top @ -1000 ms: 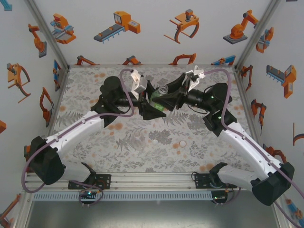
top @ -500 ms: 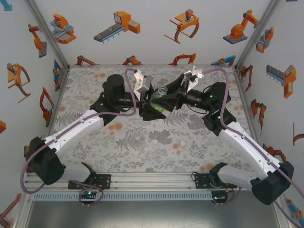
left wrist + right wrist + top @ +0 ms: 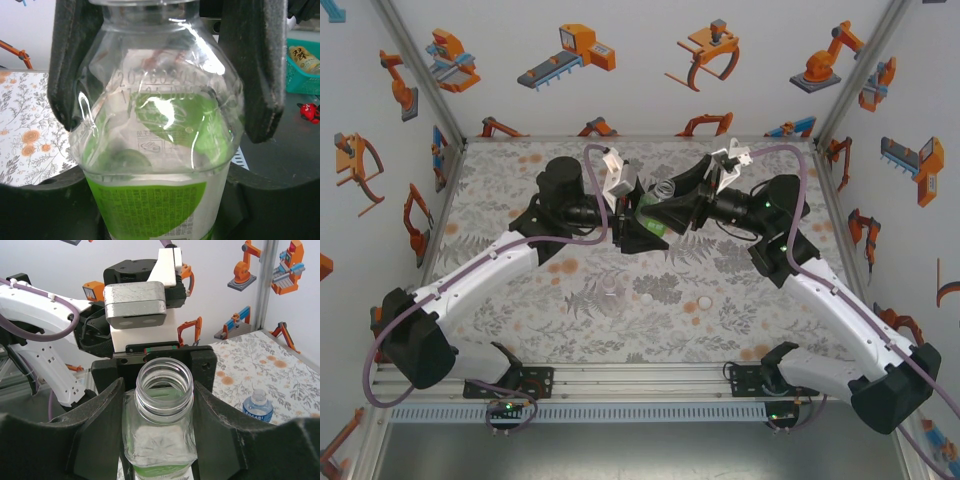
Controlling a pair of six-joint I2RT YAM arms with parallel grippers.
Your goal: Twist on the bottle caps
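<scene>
The green-labelled bottle hangs in the air between both arms at mid-table, mouth open and uncapped. My right gripper is shut on its shoulders, and its fingers flank the bottle in the left wrist view. My left gripper is shut on the bottle's labelled lower body. Nearer the arm bases, a plain clear bottle stands on the table. Two white caps lie to its right. A blue-label bottle stands on the floral table.
The floral tabletop is walled on three sides by white panels with robot pictures. Aluminium posts stand at the back corners. Purple cables loop over both wrists. A rail runs along the near edge.
The left arm stayed almost still and its jaws closed onto the bottle's lower body. The right gripper kept its hold and stayed put.
</scene>
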